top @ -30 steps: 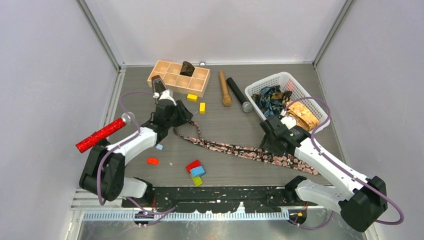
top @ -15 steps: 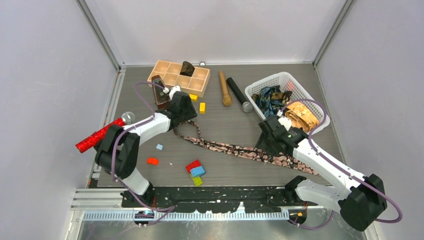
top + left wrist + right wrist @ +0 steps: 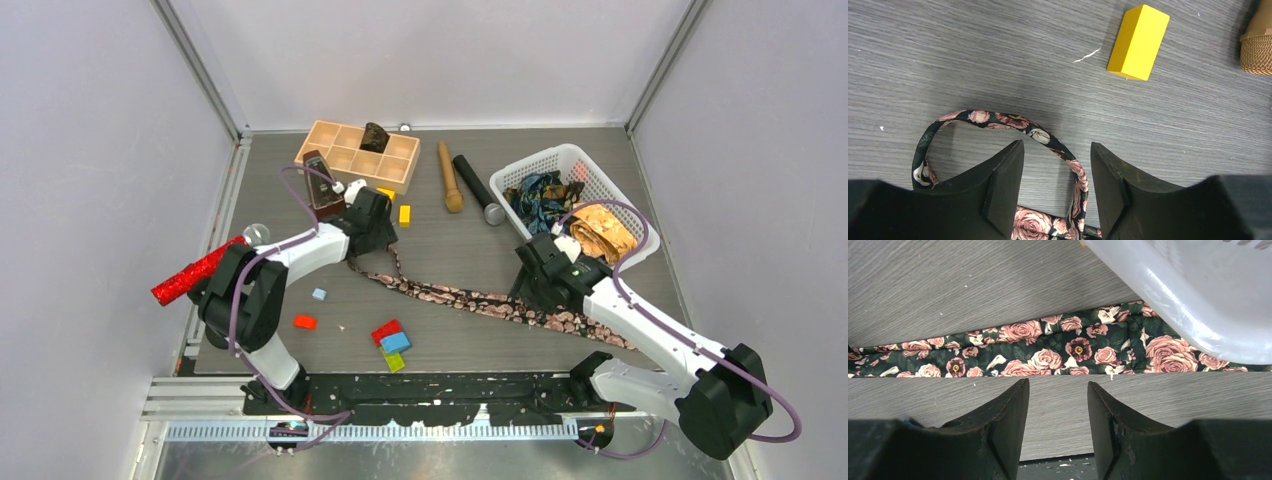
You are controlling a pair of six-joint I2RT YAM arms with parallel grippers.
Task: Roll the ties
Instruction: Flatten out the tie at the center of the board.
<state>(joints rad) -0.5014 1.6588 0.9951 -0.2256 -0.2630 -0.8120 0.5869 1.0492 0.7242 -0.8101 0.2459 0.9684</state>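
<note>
**A:** Left wrist view: left hand stood half-spread, gripping nothing. One strand of the floral tie ran back between its fingers. The narrow end curled in a loop just ahead on the worktop.

**B:** Right hand?

**A:** Also parted, empty. The tie lay crosswise just beyond its fingertips, and the basket edge overlapped it in view.

**B:** Long axis?

**A:** From above it ran diagonally, far-left by the left hand to near-right under the right arm. The narrow tip was nearer the left hand, the wide end nearer the right.

**B:** Judgement: a roll started from the narrow tip would give the left hand the shorter reach.
</note>
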